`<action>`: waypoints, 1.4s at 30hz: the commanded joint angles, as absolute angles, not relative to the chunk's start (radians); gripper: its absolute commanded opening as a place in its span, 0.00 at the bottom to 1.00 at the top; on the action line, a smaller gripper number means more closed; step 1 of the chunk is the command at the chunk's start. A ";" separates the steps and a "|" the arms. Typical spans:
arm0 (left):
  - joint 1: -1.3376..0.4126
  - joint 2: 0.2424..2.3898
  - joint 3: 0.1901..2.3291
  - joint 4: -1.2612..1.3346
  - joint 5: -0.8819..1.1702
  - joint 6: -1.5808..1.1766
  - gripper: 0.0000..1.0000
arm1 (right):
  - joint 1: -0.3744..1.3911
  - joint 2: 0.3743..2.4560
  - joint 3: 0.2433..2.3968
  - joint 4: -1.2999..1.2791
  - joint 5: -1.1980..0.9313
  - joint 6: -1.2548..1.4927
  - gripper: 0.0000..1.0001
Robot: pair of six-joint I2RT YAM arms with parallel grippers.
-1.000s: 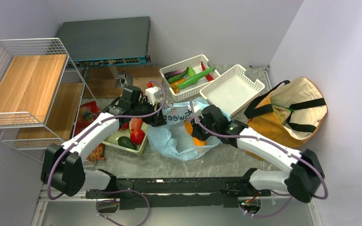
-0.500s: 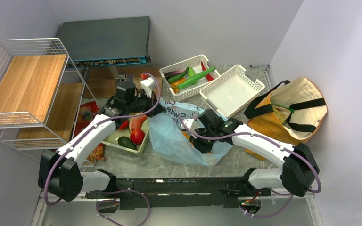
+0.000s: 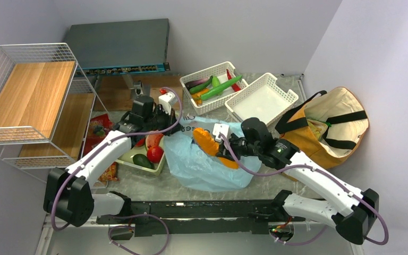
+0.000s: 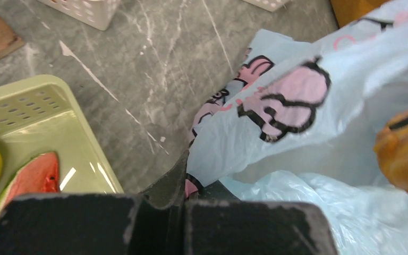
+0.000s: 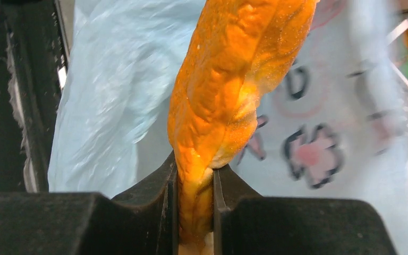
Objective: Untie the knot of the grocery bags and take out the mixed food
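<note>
The right pincer (image 5: 195,178) clamps tight on the orange bread loaf, held above the light-blue plastic bag (image 3: 202,167), which lies on the marble surface (image 4: 154,64); the left pincer (image 4: 185,180) pinches the bag's printed edge

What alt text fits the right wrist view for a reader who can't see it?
The right gripper is shut on the lower end of an orange bread loaf, which rises up the middle of the frame. Behind it lies the crinkled light-blue bag with pink and black print.
</note>
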State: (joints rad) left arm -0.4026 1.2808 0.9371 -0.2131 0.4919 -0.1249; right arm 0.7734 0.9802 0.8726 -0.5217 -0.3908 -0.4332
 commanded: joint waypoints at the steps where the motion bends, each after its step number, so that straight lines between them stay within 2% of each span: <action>1: -0.426 1.226 0.915 -0.176 0.534 -0.065 0.00 | 0.771 0.979 0.920 -0.343 -0.363 -0.340 0.00; 6: -0.434 1.227 0.911 -0.217 0.494 -0.044 0.00 | 0.771 0.937 0.965 -0.126 -0.345 -0.140 0.00; 11: -0.435 1.238 0.906 -0.250 0.468 -0.014 0.00 | 0.769 1.077 1.284 -0.070 -0.204 0.100 0.00; 14: -0.436 1.232 0.896 -0.246 0.481 -0.012 0.00 | 0.748 1.153 1.475 -0.089 -0.027 0.189 0.00; 19: -0.436 1.194 0.878 -0.242 0.477 -0.012 0.00 | 0.634 1.257 1.636 -0.227 0.308 0.256 0.00; 23: -0.436 1.151 0.862 -0.256 0.476 0.025 0.00 | 0.449 1.310 1.592 -0.351 0.431 0.367 0.00; 27: -0.434 1.115 0.854 -0.280 0.474 0.058 0.00 | 0.287 1.378 1.534 -0.449 0.369 0.470 0.00; 35: -0.448 1.060 0.854 -0.332 0.469 0.173 0.00 | 0.181 1.514 1.378 -0.337 0.319 0.417 0.00; 39: -0.477 1.039 0.847 -0.364 0.452 0.230 0.00 | 0.172 1.560 1.310 -0.253 0.355 0.382 0.14; 40: -0.486 1.033 0.843 -0.367 0.445 0.240 0.00 | 0.167 1.572 1.303 -0.243 0.346 0.381 0.22; 42: -0.506 1.025 0.837 -0.372 0.427 0.261 0.00 | 0.163 1.604 1.312 -0.243 0.330 0.375 0.45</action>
State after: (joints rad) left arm -0.4755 1.0584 0.8501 -0.3523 0.4587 0.1837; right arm 0.1780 1.5799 1.2991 -0.3672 0.3302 0.4030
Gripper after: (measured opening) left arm 0.010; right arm 0.265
